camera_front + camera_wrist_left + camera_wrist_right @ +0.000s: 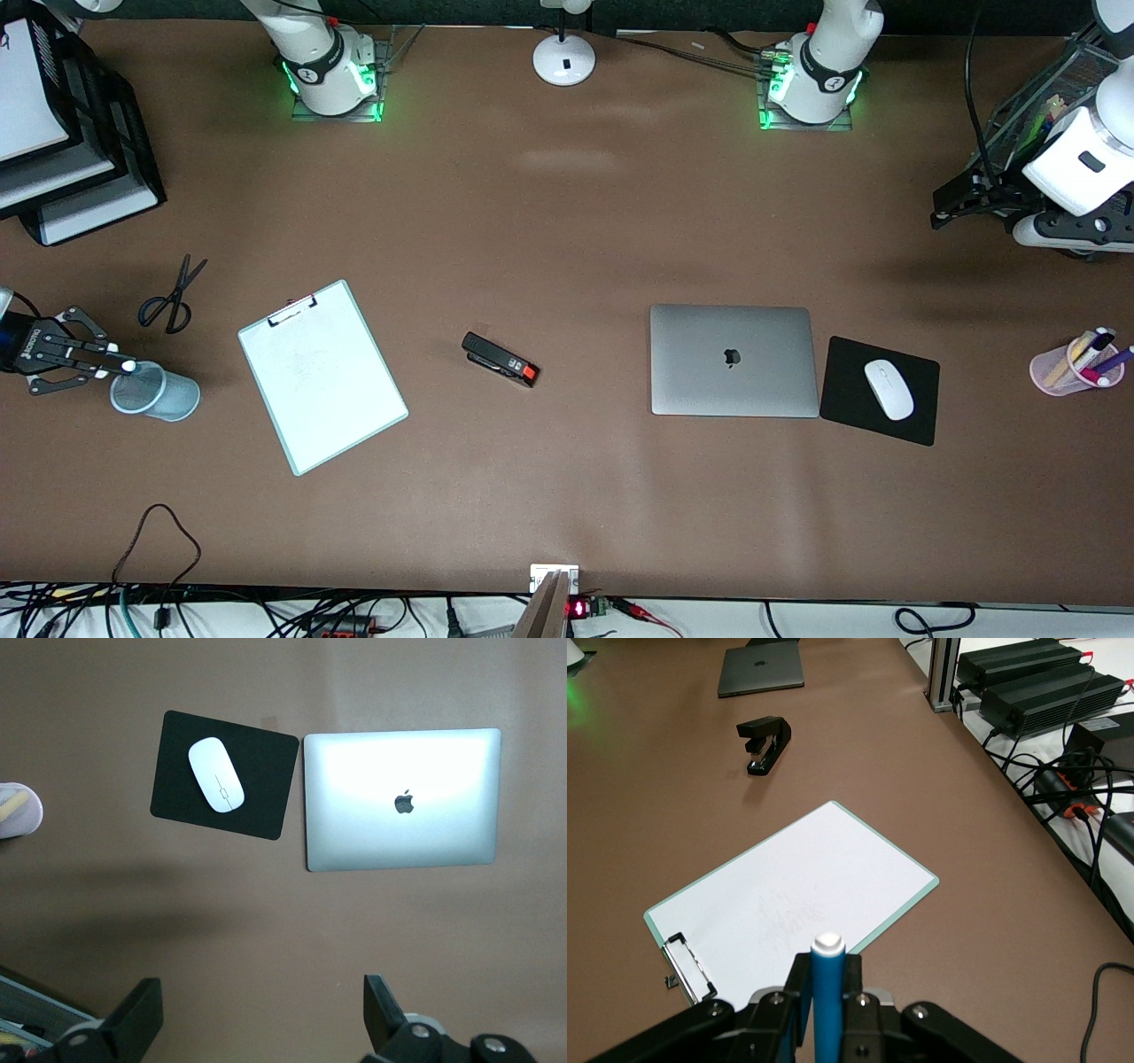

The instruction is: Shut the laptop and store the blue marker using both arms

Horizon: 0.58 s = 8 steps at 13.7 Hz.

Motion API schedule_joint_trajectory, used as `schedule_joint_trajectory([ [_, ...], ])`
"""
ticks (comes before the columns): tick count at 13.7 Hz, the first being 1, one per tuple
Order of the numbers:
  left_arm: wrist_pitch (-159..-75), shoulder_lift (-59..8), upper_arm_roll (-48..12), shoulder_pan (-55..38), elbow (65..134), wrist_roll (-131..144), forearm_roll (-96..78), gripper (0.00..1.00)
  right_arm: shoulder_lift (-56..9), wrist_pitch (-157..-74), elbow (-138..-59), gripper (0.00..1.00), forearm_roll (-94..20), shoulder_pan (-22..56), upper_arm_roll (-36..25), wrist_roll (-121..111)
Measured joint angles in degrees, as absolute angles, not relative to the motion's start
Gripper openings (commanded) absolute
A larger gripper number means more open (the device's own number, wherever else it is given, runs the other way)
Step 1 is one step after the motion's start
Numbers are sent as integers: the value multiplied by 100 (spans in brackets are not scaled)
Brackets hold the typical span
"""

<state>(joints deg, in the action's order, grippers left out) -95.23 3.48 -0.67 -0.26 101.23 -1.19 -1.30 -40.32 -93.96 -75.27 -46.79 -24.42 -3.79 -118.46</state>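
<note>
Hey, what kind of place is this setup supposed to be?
Probably a mock office desk in a robot lab: a closed laptop beside a mouse on its pad, plus a clipboard, stapler and scissors.

Open tabletop runs between the stapler (pixel 500 360) and the closed laptop (pixel 733 360), and along the whole edge nearest the front camera. The mouse pad (pixel 879 390) lies just beside the laptop, leaving hardly a gap. The clipboard (pixel 322 375) sits between stapler and blue cup (pixel 156 391); scissors (pixel 172 297) lie near the cup. A pink pen cup (pixel 1075 363) stands near the left arm's edge.
</note>
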Motion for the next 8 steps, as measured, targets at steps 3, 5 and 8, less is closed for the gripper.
schedule_joint_trajectory([
  [3,-9522,348,-67,-26,10123,-119,-130,100,-4169,-9508,-7323,3,-4679,-2446,-378,-12067],
  [5,-9522,348,-67,-26,10123,-119,-130,100,-4290,-9547,-7258,3,-4679,-2446,-378,-12295],
  [8,-9522,348,-67,-26,10123,-119,-130,100,-4446,-9570,-7248,3,-4679,-2452,-378,-12450],
])
